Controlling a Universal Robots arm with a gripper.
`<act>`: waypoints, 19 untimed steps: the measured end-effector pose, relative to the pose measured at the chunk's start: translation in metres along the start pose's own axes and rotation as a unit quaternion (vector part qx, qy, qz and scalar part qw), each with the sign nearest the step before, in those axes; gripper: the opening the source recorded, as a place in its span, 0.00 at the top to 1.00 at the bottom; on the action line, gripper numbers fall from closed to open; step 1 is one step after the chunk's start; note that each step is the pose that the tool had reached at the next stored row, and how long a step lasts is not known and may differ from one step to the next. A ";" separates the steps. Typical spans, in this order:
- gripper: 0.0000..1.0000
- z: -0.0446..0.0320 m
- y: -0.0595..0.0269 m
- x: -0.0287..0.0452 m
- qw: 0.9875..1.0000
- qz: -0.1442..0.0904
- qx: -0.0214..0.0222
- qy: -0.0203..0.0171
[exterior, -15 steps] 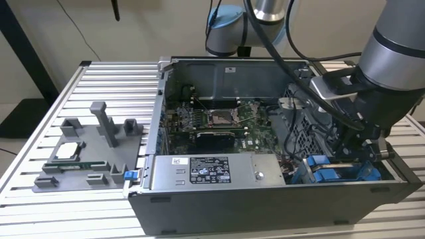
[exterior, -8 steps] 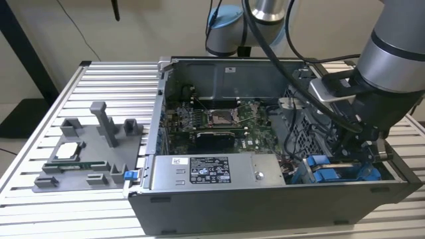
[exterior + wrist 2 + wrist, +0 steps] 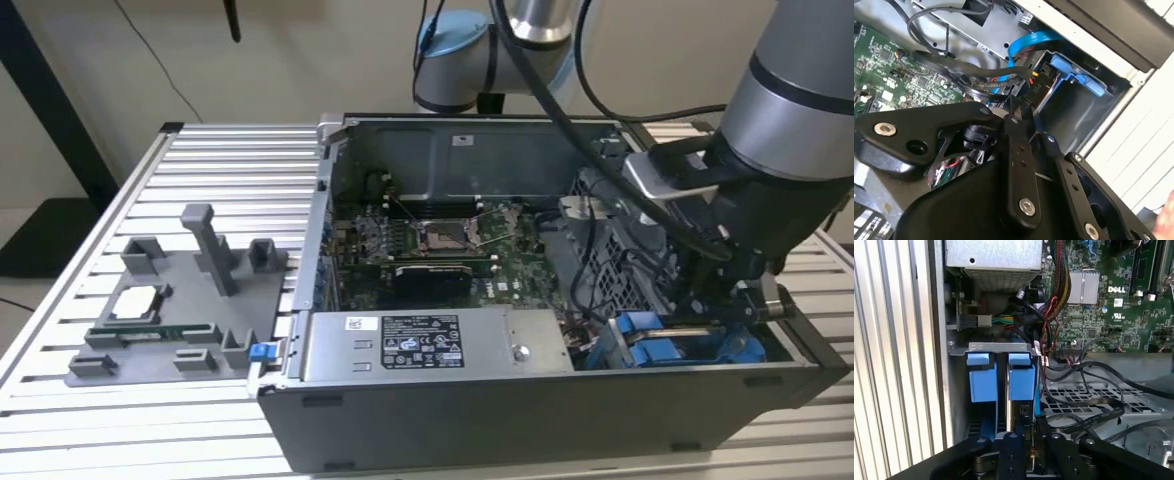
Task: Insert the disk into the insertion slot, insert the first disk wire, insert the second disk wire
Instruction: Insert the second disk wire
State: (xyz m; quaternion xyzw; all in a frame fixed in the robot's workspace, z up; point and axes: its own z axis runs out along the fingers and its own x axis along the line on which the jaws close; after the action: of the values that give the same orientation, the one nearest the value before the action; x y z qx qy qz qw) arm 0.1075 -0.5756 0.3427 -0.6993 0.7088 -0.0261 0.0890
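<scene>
On the slatted metal bench sits an open computer case; the disk stands on edge in the insertion slot, directly under the gripper, whose jaws pinch narrow around a black wire by the disk's end

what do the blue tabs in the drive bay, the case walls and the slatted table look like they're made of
The blue tabs look like moulded plastic: an even bright colour with a soft satin sheen. The case wall looks like sheet metal, dull grey and thin with folded edges. The slatted table is probably aluminium extrusion, judging by its pale silvery ribs with regular grooves.
</scene>
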 end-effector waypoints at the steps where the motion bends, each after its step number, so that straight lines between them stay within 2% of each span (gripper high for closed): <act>1: 0.00 -0.0035 -0.0006 -0.0003 1.000 0.000 0.000 0.000; 3: 0.00 -0.0096 -0.0015 -0.0009 1.000 0.000 0.000 0.000; 7: 0.00 -0.0101 -0.0016 -0.0009 1.000 0.000 -0.001 0.000; 11: 0.00 -0.0179 -0.0040 -0.0017 1.000 0.000 -0.011 0.000; 16: 0.00 -0.0374 -0.0072 -0.0034 1.000 0.001 -0.013 0.000; 19: 0.00 -0.0392 -0.0075 -0.0036 1.000 0.001 -0.014 0.000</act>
State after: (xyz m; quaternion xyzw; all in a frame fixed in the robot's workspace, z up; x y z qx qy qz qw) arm 0.1086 -0.5756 0.3827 -0.6998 0.7097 -0.0165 0.0794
